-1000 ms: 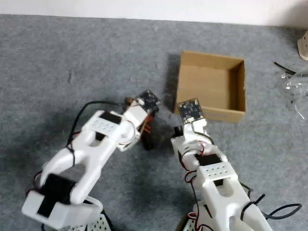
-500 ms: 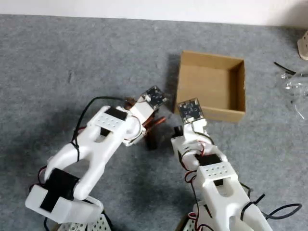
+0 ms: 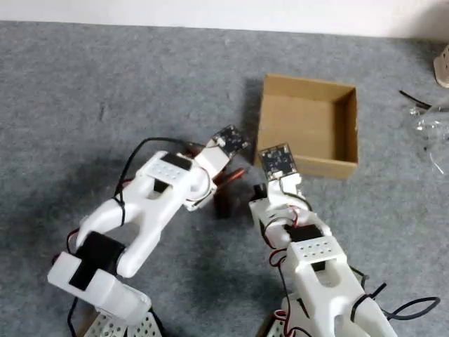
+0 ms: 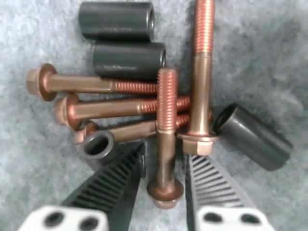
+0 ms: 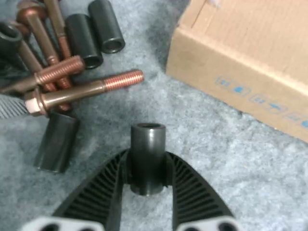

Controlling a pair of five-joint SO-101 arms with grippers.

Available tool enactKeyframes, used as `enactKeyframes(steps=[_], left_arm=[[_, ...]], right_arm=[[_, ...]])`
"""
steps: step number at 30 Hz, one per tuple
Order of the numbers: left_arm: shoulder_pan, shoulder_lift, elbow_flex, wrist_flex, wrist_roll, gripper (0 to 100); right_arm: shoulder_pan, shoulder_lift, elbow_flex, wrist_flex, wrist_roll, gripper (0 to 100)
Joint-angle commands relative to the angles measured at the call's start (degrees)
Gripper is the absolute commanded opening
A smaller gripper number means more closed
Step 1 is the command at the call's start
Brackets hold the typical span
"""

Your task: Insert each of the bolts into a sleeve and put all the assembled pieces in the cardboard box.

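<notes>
Left hand [image 4: 164,161]: fingers apart, straddling one copper-coloured flanged bolt [image 4: 166,144] with a narrow gap on each side of its shank.
Bolt pile: four more copper bolts [image 4: 96,84] lie crossed under and beside that one on the grey felt surface [image 3: 105,84].
Loose sleeves: two dark cylindrical metal sleeves [image 4: 127,60] lie side by side near the bolt threads. A third [image 4: 252,137] lies by the long bolt's head. A fourth [image 4: 97,144] sits just beside one finger, with its bore showing.
Right hand [image 5: 147,163]: clamped on a black metal sleeve [image 5: 148,142], open end pointing away from the wrist, near the box wall.
Cardboard box [image 3: 306,166]: brown, open-topped, just beyond the right hand and beside the pile.
</notes>
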Motion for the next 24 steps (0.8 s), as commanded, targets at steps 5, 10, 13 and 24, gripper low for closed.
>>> enactKeyframes(steps=[5,10,13,24], left_arm=[[-0.40,0.40,-2.24,0.26,-0.18,13],[-0.40,0.40,-2.15,0.35,-0.18,2],[-0.04,0.13,-1.01,0.35,-0.44,1],[-0.04,-25.27,-1.10,18.02,-10.11,1]], right_arm=[[0.75,-1.89,-0.40,-1.98,0.62,0.4],[0.75,-1.89,-0.40,-1.98,0.62,0.4],[0.75,-1.89,-0.40,-2.07,0.62,0.4],[3.91,-1.89,-0.13,-5.23,0.62,0.4]])
